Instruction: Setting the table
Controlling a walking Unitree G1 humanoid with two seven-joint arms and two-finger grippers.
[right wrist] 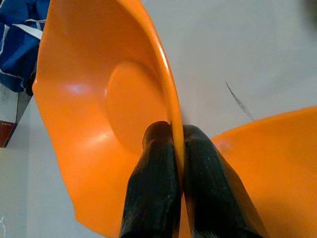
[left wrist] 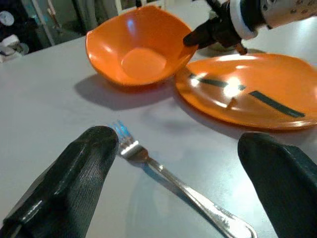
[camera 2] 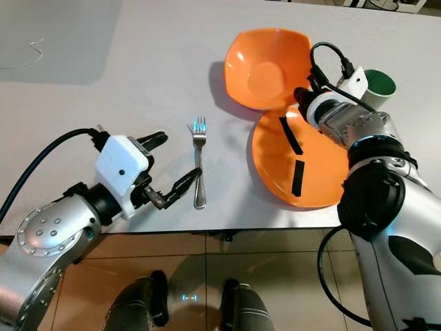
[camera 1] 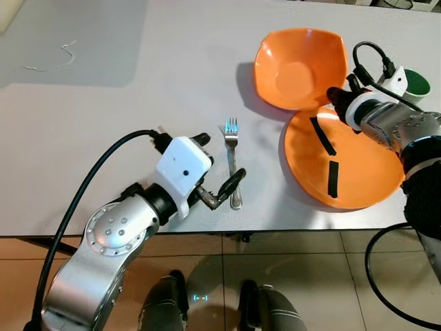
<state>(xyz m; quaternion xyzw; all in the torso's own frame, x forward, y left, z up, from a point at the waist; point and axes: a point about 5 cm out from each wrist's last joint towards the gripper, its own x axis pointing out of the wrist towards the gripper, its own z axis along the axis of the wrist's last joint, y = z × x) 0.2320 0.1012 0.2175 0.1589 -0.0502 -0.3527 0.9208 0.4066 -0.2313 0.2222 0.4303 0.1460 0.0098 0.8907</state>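
Pinching the near rim of the orange bowl [camera 1: 298, 67] with the right gripper [right wrist: 177, 148], fingers pressed onto the wall from both sides, beside the orange plate [camera 1: 358, 169] on the grey table [camera 1: 138, 124]. Hovering with the left gripper [camera 2: 162, 169] spread wide beside the fork [camera 1: 233, 165].

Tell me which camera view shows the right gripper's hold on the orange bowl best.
The right wrist view: the right gripper pinches the orange bowl by its rim, one finger inside, one outside. The eye views show the gripper at the rim from above, the pinch hidden. The left wrist view shows it from afar.
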